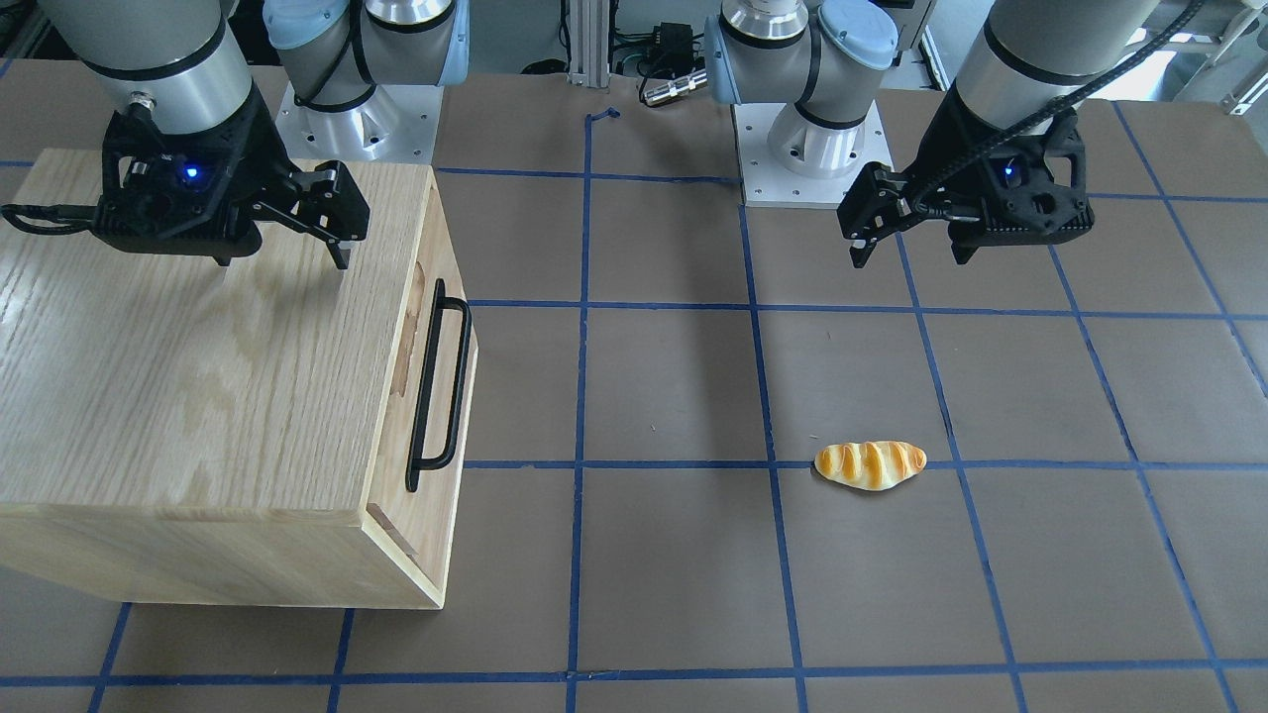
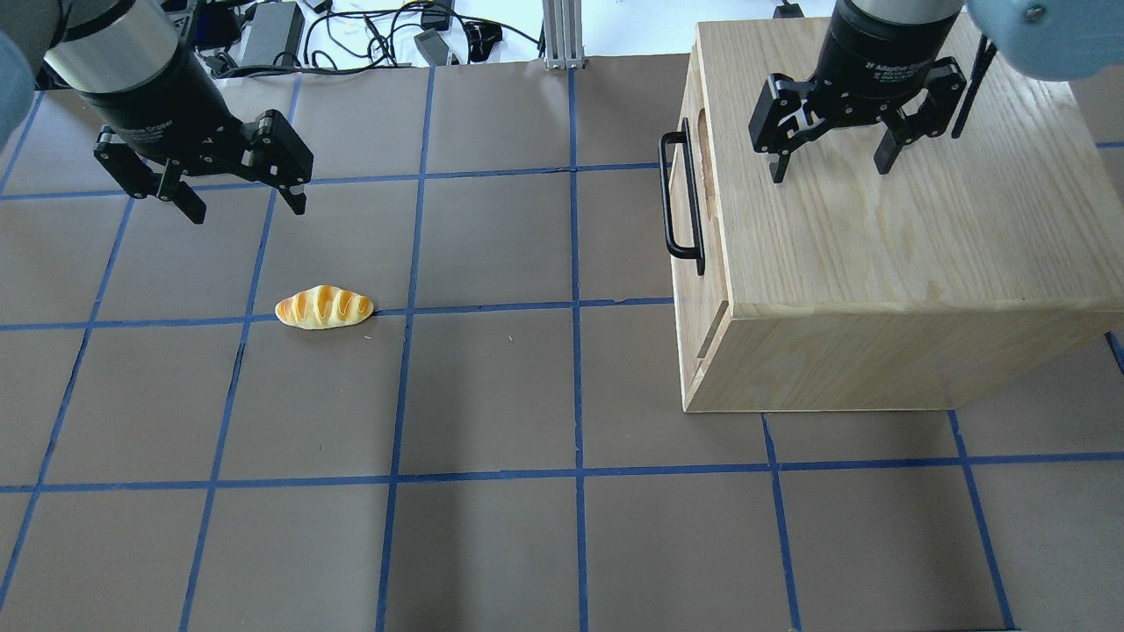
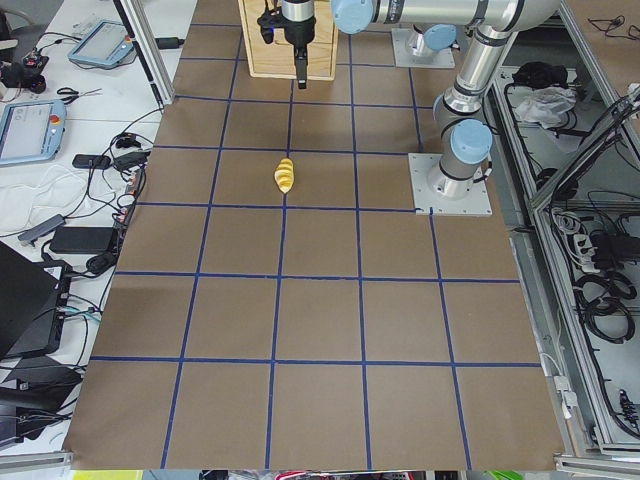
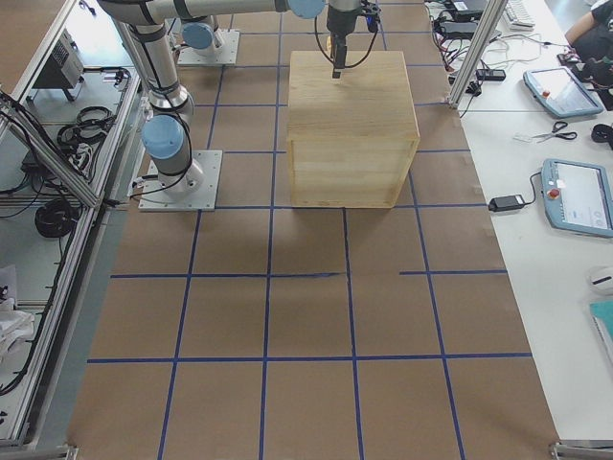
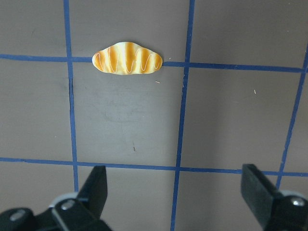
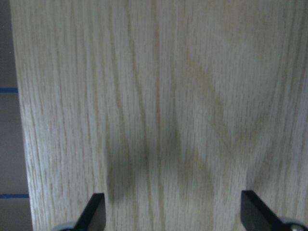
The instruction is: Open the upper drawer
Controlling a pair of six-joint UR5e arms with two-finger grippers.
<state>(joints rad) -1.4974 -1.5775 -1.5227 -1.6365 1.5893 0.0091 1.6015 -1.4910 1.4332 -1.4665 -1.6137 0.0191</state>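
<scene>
The upper drawer [image 1: 398, 426] is shut flush in the front of the oak cabinet [image 1: 178, 376]. Its long black bar handle [image 1: 440, 384] runs along the panel beside an oblong notch. In the overhead view the handle [image 2: 683, 207] faces the table's middle. My right gripper [image 2: 830, 171] hangs open and empty above the cabinet's top, behind the front edge; its wrist view shows only wood grain between the fingers [image 6: 94, 212]. My left gripper [image 2: 246, 211] is open and empty above the table, far from the cabinet.
A toy bread roll [image 2: 324, 308] lies on the brown table on a blue tape line, below my left gripper in its wrist view [image 5: 127, 58]. The two arm bases [image 1: 812, 149] stand at the table's back.
</scene>
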